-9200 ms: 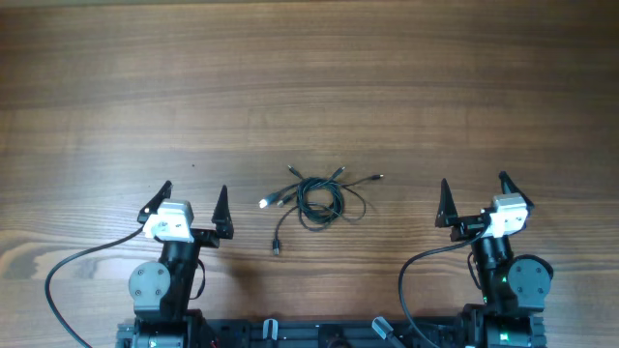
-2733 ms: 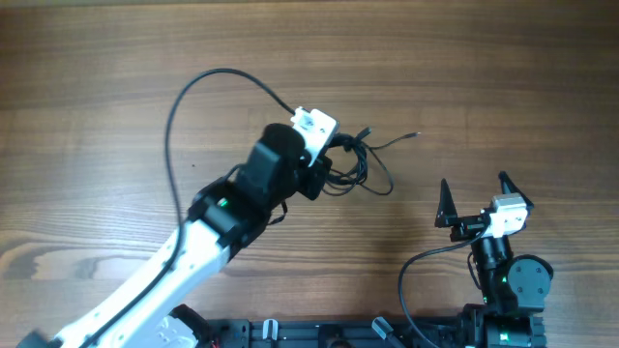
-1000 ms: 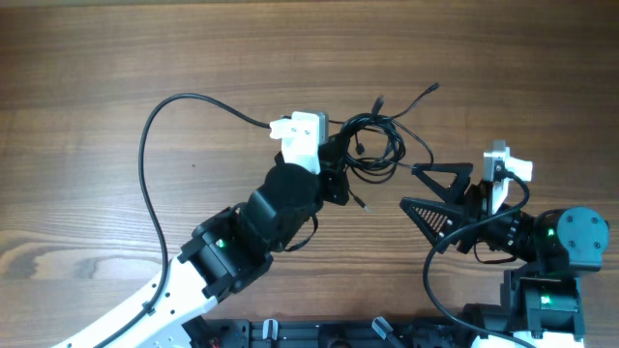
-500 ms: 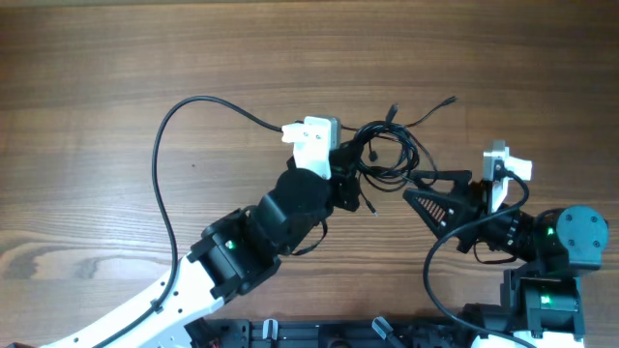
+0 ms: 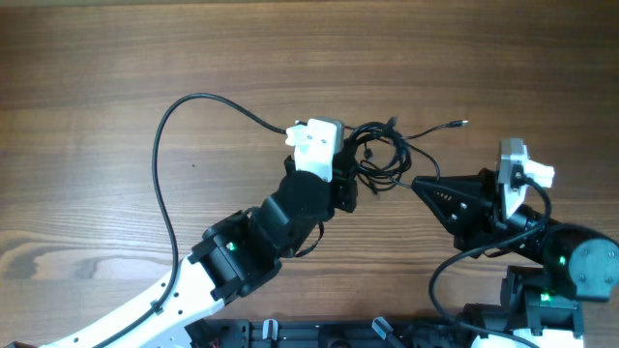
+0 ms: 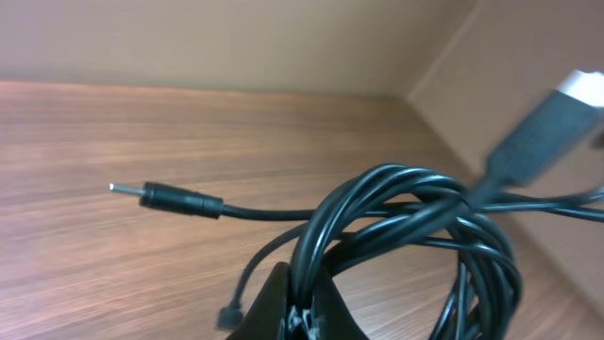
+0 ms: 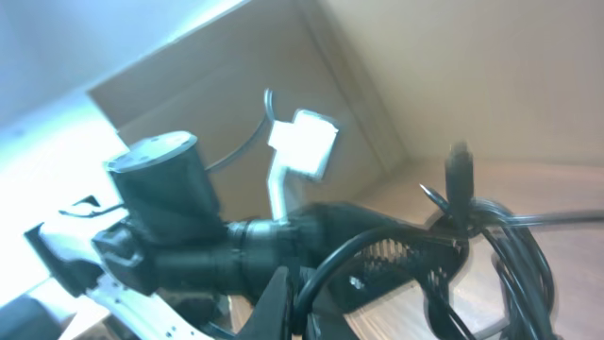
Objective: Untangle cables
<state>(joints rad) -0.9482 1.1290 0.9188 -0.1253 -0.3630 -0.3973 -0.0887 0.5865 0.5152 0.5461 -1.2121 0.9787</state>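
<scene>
The cables [image 5: 379, 158] are a bunch of thin black loops held above the wooden table [image 5: 116, 77]. My left gripper [image 5: 346, 180] is shut on the bunch's left side. In the left wrist view the coil [image 6: 406, 222] rises out of the shut jaws [image 6: 302, 288], and a barrel plug [image 6: 168, 199] sticks out to the left. My right gripper [image 5: 418, 182] meets the bunch from the right, shut on one strand. In the right wrist view that strand [image 7: 377, 247] arcs out of the shut jaws [image 7: 296, 295]. A loose plug end [image 5: 460, 124] points right.
The left arm's own thick black cable [image 5: 179, 145] loops over the table to the left. In the right wrist view the left arm [image 7: 175, 222] is close in front. Cardboard walls [image 6: 528, 57] stand beyond the table.
My right gripper has gone from wide open to shut on a strand at the bunch's right edge. The bunch has shifted slightly right, and the loose plug end has swung outward to the right.
</scene>
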